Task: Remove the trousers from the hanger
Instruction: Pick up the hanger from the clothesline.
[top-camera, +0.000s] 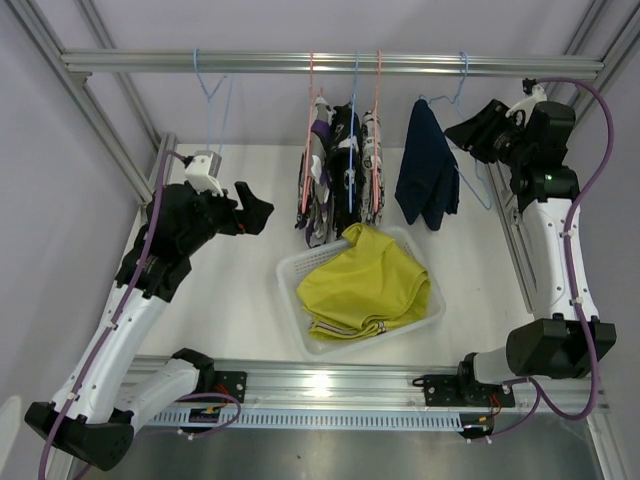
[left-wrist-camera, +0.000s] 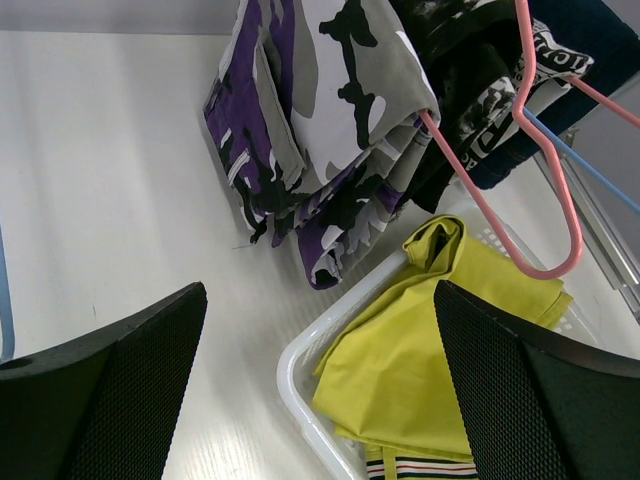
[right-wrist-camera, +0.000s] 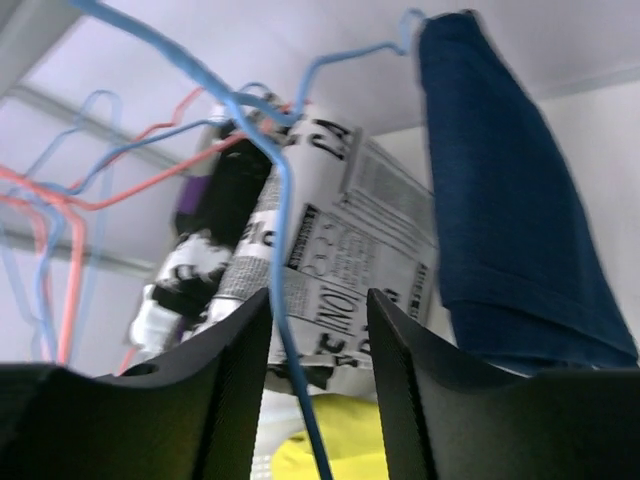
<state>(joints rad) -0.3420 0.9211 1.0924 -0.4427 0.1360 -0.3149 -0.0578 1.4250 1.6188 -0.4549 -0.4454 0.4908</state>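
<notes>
The yellow trousers (top-camera: 365, 287) are partly striped, their basket (top-camera: 290, 278) white. The navy trousers (top-camera: 427, 175), far right, are plain. The far-left trousers (left-wrist-camera: 290, 130) show purple, white and black camouflage.

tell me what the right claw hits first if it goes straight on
The right claw meets the blue hanger wire, already between its jaws; beyond that probably the grey-white print trousers, depth unclear.
</notes>
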